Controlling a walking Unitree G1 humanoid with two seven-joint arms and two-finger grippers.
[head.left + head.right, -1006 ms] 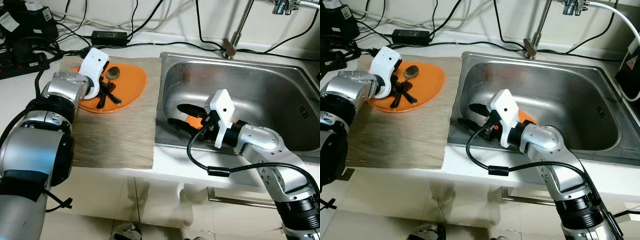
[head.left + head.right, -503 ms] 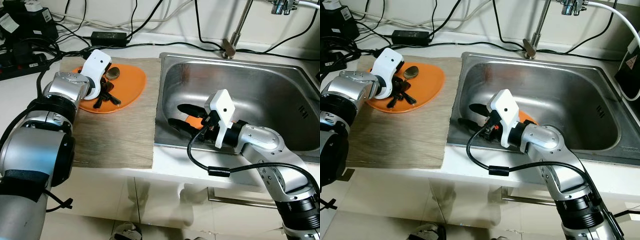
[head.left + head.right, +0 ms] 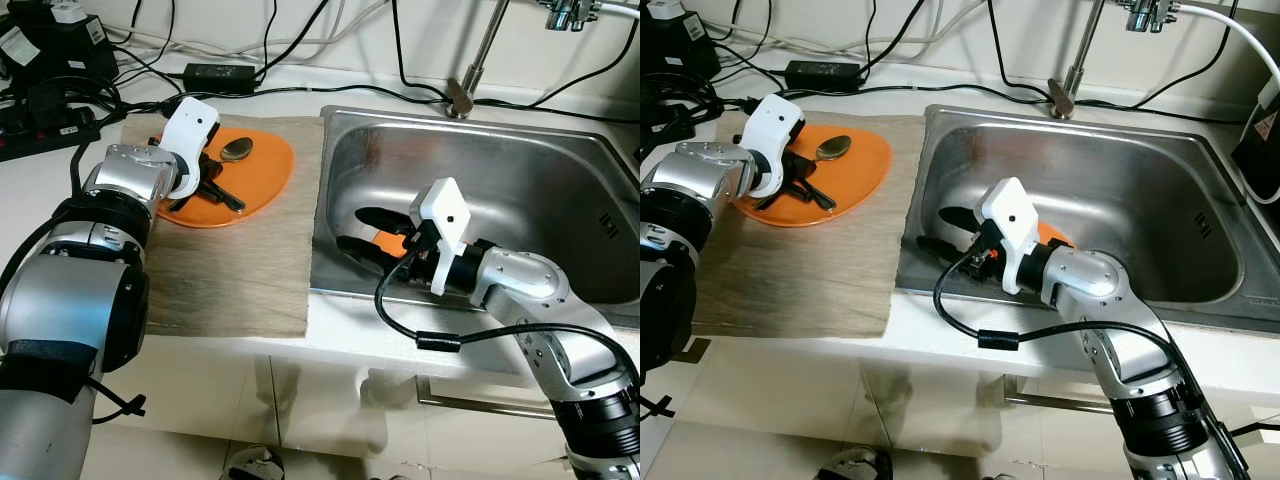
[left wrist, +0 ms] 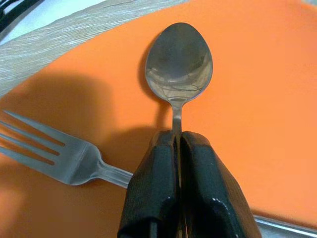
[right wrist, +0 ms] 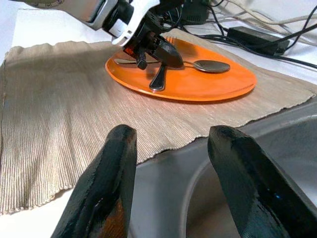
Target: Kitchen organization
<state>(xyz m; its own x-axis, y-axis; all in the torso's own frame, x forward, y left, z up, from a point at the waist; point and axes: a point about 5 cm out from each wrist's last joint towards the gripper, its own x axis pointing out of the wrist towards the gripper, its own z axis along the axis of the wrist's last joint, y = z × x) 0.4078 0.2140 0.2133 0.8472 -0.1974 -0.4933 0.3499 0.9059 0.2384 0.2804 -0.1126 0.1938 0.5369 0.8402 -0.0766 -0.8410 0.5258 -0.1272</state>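
Observation:
An orange plate (image 3: 265, 175) lies on a woven mat (image 3: 240, 270) left of the sink. My left gripper (image 4: 178, 144) is low over the plate, shut on the handle of a metal spoon (image 4: 178, 64), whose bowl (image 3: 237, 150) points toward the sink. A fork (image 4: 54, 151) lies on the plate beside the fingers. My right gripper (image 3: 365, 235) is open above the steel sink (image 3: 520, 190), near its left wall, with nothing between its fingers (image 5: 111, 168). An orange item (image 3: 388, 238) lies under it, mostly hidden.
The tap (image 3: 470, 70) stands behind the sink. Cables, a black adapter (image 3: 217, 72) and a power strip (image 3: 45, 125) crowd the back of the counter. The mat's front half is bare. The counter's front edge runs just below the sink.
The spoon's bowl has shifted a little toward the sink on the plate, held by my left gripper, which has turned slightly. The right arm has stayed still.

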